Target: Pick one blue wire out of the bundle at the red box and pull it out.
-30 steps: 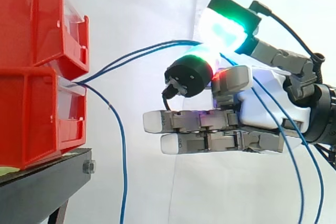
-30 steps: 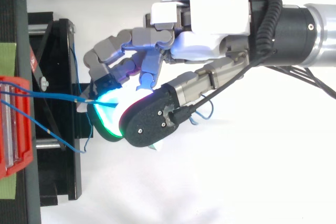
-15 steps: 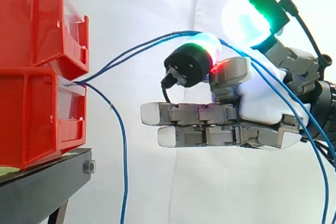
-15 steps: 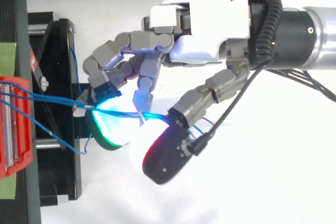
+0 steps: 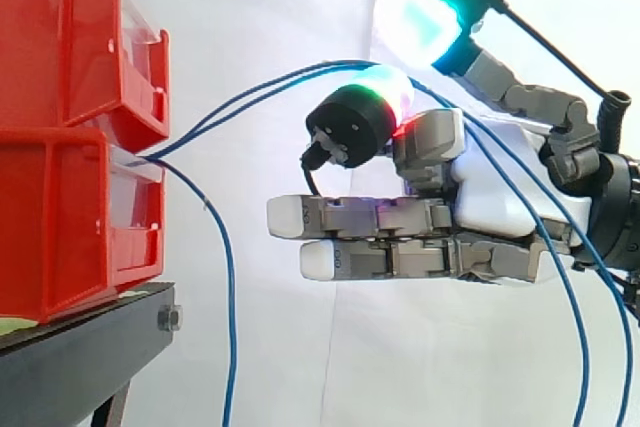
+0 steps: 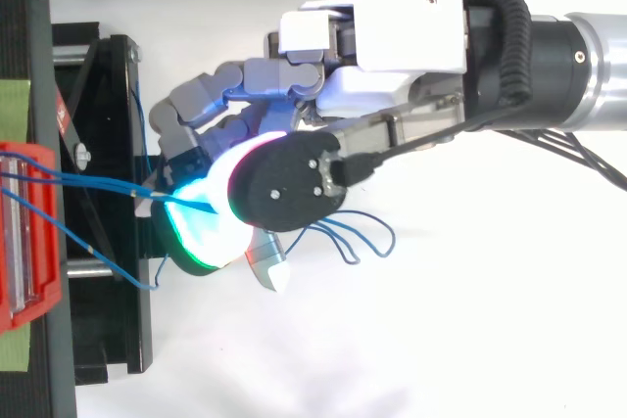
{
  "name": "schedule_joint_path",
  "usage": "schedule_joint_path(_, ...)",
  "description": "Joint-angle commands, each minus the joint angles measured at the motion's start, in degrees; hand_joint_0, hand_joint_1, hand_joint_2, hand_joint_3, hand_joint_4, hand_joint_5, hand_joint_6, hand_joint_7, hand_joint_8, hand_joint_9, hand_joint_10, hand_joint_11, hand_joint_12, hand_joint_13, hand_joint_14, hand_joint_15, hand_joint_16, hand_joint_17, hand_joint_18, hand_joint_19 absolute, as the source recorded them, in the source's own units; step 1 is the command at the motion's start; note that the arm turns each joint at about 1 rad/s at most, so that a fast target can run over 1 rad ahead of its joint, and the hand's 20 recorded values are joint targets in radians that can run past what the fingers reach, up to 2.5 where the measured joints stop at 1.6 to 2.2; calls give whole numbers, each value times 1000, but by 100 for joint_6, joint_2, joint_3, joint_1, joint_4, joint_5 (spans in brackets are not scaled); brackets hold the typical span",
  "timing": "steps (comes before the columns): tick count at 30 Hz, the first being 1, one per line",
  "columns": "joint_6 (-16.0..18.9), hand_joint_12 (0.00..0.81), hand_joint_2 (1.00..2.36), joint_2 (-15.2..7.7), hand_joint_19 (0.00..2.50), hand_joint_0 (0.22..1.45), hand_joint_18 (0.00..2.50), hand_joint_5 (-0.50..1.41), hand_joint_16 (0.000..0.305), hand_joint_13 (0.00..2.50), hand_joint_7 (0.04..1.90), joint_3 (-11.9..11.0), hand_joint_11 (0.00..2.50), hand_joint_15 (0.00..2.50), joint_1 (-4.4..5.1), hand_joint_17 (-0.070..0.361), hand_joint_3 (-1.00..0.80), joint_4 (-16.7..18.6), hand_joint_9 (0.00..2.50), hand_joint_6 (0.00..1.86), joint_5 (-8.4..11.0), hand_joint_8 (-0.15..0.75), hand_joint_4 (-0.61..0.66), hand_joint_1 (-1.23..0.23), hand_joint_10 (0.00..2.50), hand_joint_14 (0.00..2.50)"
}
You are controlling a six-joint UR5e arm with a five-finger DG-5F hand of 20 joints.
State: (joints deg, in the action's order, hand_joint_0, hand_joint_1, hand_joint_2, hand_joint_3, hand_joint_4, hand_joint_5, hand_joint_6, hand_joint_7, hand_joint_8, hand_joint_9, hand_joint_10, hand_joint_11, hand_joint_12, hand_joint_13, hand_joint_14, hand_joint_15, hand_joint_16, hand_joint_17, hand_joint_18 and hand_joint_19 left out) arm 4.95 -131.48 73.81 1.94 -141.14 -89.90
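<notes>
Two red bins are stacked at the left of the side view, the upper bin [image 5: 70, 37] resting on the lower bin [image 5: 60, 227], and both stand on a black stand [image 5: 70, 367] before a white curtain [image 5: 290, 7]. A bundle of blue wires [image 5: 240, 107] comes out at the front of the lower bin, just under the upper one. Two of them climb together to the right and reach the hand [image 5: 500, 212], which is level with the bins and well clear of their fronts. There they lie across the top of the lower glowing pad [image 5: 378, 87], then fall away to the right in front of the palm. The upper glowing pad [image 5: 415, 17] is lifted above them with a gap showing, so the hand is open: the wires are draped over it, not pinched. Its two lowest fingers [image 5: 350, 217] are held straight, pointing at the bins. A third wire, the hanging wire [image 5: 231, 327], leaves the same spot on the bin, bends over and drops straight down past the stand's edge. From above, the wires [image 6: 88, 181] run from the red bin [image 6: 15, 232] to the cyan glow under the hand [image 6: 392, 36], and slack loops [image 6: 353, 237] of blue wire curl out beyond the pads.
</notes>
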Motion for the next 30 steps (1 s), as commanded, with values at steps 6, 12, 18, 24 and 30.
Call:
schedule_joint_path(6, -2, 373, 1019, 0, 451, 575, 331, -17, 53, 458, 1554, 2, 779, 291, 0, 119, -216, 8, 1201, 613, 8, 235, 132, -691, 28, 12)
schedule_joint_path(12, -2, 375, 1017, 0, 413, 565, 295, -57, 54, 401, 1377, 2, 798, 270, 0, 122, -286, 8, 1127, 726, -1, 236, 120, -855, 28, 12)
schedule_joint_path(18, -2, 385, 1000, 0, 396, 510, 288, -58, 57, 386, 1303, 2, 761, 259, 0, 129, -500, 8, 1095, 724, -1, 228, 144, -833, 28, 11)
schedule_joint_path(24, -2, 365, 1000, 8, 442, 544, 277, 5, 55, 405, 1508, 2, 513, 231, 0, 123, -500, 8, 1148, 503, -10, 183, 160, -299, 21, 10)
schedule_joint_path(30, -2, 340, 1013, 0, 440, 567, 216, 6, 54, 334, 1172, 2, 211, 148, 0, 120, -321, -1, 1070, 505, 8, 167, 221, -299, 9, 6)
